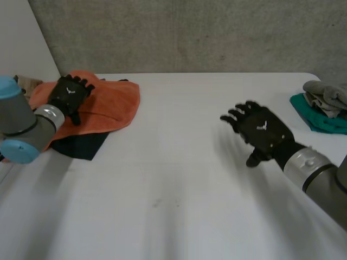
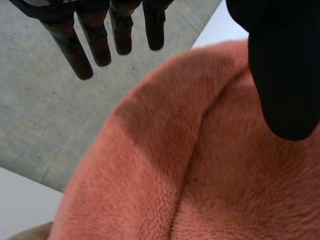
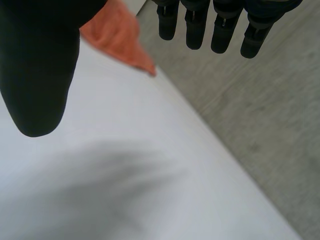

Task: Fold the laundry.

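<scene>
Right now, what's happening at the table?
Laundry folding, nothing gripped at this moment. The left hand is over an orange towel at the table's far left, fingers straight, not closed on it. The towel lies on a dark cloth. The right hand hovers open above bare table. A grey cloth sits on a teal cloth at the right edge, untouched.

2 grey arms (image 1: pixel 15 115), light-blue caps (image 1: pixel 17 152), silver cuffs (image 1: pixel 303 162); black left robot hand (image 1: pixel 69 93) and right robot hand (image 1: pixel 261 130), perhaps white-marked.
</scene>
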Controlling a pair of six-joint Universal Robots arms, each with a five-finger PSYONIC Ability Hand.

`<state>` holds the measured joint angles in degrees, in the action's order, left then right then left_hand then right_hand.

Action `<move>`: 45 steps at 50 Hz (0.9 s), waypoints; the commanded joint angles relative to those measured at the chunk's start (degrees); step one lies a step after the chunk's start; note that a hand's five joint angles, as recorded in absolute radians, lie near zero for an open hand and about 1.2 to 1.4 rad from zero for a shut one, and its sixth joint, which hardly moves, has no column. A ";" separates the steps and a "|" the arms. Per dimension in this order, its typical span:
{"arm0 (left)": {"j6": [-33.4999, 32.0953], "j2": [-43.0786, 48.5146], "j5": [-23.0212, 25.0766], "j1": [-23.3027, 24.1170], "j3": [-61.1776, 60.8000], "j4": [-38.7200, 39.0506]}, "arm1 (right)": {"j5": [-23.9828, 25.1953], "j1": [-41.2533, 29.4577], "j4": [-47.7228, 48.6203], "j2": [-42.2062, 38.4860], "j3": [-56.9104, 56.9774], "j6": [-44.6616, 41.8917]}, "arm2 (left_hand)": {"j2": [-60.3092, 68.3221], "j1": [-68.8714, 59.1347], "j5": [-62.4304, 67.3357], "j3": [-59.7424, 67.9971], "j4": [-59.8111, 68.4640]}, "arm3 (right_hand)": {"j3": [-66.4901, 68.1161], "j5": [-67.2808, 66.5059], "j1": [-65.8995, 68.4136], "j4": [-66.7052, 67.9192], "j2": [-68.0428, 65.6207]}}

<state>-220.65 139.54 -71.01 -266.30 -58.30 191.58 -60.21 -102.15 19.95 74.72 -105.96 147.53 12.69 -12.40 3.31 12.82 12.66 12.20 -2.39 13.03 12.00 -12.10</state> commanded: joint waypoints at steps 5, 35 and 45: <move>0.39 13.29 0.61 -0.53 16.28 3.01 | -0.79 0.99 -0.53 -0.72 -5.22 -2.16 | 25.90 -26.19 25.28 25.77 25.93 | -2.20 2.39 -3.03 -2.00 2.10; 7.49 -25.72 -5.10 25.71 -23.07 11.62 | -6.41 4.94 -4.66 9.48 -0.39 -1.28 | 67.31 -67.60 66.69 67.18 67.34 | -2.20 2.39 -3.03 -2.00 2.10; 12.87 -22.91 -5.19 39.45 -30.55 12.32 | -6.50 4.94 -4.84 8.69 -0.65 2.15 | 13.85 -14.15 13.24 13.73 13.89 | -2.20 2.39 -3.03 -2.00 2.10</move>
<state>-209.42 114.26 -76.15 -233.93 -85.25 203.21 -66.70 -97.18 15.04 84.08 -106.48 147.98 49.47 -45.92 36.88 49.04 50.89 12.20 -2.39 13.02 12.00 -12.10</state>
